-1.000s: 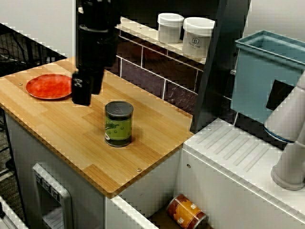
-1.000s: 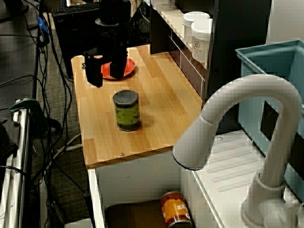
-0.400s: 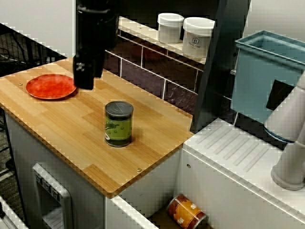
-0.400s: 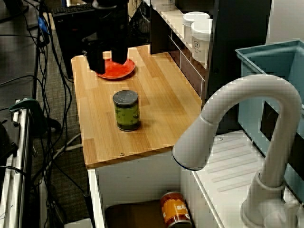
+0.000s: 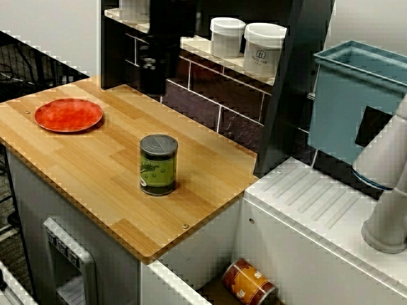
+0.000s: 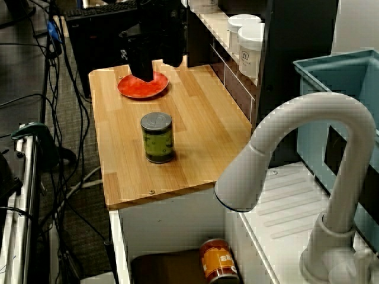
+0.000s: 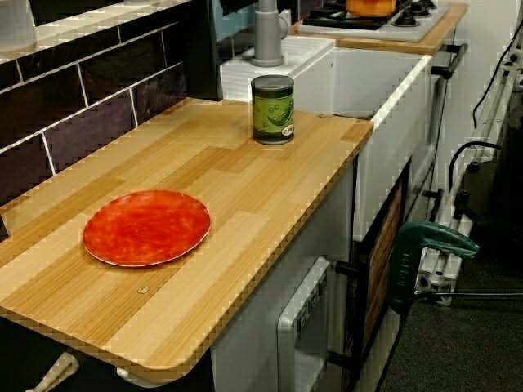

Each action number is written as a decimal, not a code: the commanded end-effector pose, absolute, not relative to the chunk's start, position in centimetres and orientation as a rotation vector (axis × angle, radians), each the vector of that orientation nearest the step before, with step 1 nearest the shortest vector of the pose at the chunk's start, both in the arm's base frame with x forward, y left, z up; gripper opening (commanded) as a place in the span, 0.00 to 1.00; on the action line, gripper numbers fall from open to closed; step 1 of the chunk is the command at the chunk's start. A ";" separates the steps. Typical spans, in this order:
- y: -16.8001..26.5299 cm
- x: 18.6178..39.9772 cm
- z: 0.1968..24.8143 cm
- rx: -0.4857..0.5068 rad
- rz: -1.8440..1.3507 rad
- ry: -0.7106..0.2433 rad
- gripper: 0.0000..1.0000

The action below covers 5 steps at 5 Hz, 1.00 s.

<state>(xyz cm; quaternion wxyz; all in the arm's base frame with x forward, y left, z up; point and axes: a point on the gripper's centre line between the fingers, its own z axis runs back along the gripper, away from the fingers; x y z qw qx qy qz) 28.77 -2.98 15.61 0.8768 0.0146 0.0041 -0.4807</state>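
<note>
Pincer (image 5: 151, 86) near plate (image 5: 68, 115), two views only

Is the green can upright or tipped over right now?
Upright: the can stands on its base on the counter, lid facing up, in all three views.
</note>
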 end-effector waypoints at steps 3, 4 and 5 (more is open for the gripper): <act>-8.1 28.6 13.3 0.110 -1.089 -0.001 1.00; -8.4 28.4 11.9 0.113 -1.104 0.018 1.00; -8.0 28.4 10.3 0.139 -1.080 0.019 1.00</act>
